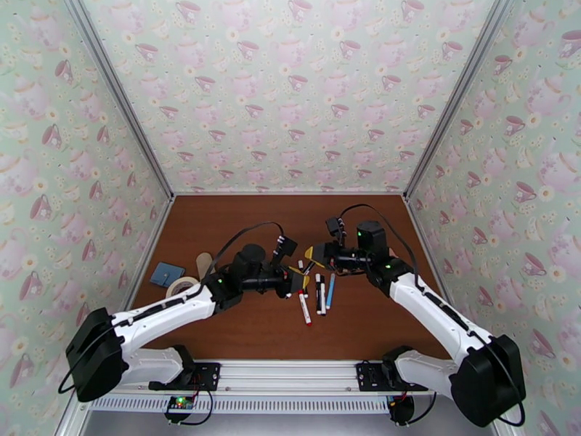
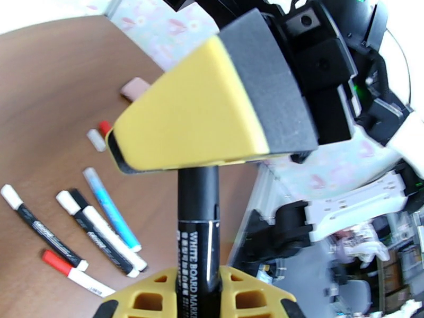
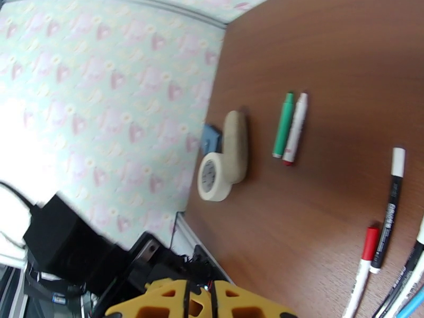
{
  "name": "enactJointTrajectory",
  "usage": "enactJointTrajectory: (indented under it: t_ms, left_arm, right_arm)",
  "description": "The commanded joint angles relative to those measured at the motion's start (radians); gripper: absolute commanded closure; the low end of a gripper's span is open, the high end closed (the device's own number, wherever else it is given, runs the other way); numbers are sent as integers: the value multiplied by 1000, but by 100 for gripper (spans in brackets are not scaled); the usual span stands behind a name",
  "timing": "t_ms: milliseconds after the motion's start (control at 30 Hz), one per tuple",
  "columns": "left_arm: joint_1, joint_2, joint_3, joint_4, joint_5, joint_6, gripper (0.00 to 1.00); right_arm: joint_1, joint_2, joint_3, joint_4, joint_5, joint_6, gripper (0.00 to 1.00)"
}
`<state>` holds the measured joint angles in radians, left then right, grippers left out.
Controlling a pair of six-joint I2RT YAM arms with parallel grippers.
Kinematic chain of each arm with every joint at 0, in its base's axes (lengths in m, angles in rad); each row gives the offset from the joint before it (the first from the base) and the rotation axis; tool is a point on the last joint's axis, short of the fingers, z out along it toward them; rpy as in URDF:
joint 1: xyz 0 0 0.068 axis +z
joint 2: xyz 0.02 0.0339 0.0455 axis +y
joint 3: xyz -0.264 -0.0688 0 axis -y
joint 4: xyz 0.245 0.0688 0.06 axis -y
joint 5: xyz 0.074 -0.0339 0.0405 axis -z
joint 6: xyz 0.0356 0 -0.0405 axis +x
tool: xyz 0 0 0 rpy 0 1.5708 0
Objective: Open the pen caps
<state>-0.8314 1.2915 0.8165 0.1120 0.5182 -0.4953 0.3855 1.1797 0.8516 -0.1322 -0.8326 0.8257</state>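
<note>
Black-barrelled marker pen [image 2: 199,229], lettered in white, is clamped low in the left gripper [image 2: 199,298] while the right gripper [image 1: 312,256] pinches shut over its hidden top end, apparently to pull the cap off against that hold, and beyond them the other pens [image 2: 100,234] lie loose on the brown table [image 2: 47,75].

I see bare table [image 1: 240,216] along the far side; loose pens [image 1: 317,293] crowd the centre; tape roll [image 1: 179,286] and, I think, a blue pad [image 1: 166,273] block the left.
</note>
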Motion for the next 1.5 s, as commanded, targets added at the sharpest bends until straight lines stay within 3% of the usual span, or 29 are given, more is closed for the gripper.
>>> enactJointTrajectory:
  t_ms: [0, 133, 200, 333, 500, 667, 933, 1467]
  left_arm:
    - [-2, -14, 3, -85, 159, -40, 98]
    - [-36, 10, 66, -205, 37, 35, 99]
    - [-45, 20, 82, -216, 34, 48, 99]
    - [-52, 33, 90, -215, 25, 54, 99]
    - [-54, 37, 106, -186, 32, 45, 99]
    - [-52, 31, 113, -194, -5, 48, 99]
    - [-44, 62, 117, -133, -21, 18, 99]
    - [-43, 94, 88, -17, -38, -48, 99]
  right_arm:
    - [-103, -23, 15, 33, 229, -34, 100]
    - [-102, -20, 27, 5, 263, -40, 97]
    - [-102, -12, 42, -6, 262, -45, 77]
    - [-102, -2, 67, -15, 225, -50, 59]
    - [-88, -13, 47, -45, 189, -54, 42]
    - [-68, -55, -13, -66, 197, -34, 32]
    - [24, -113, -102, -6, 225, 21, 33]
    - [91, -136, -137, 87, 271, 106, 56]
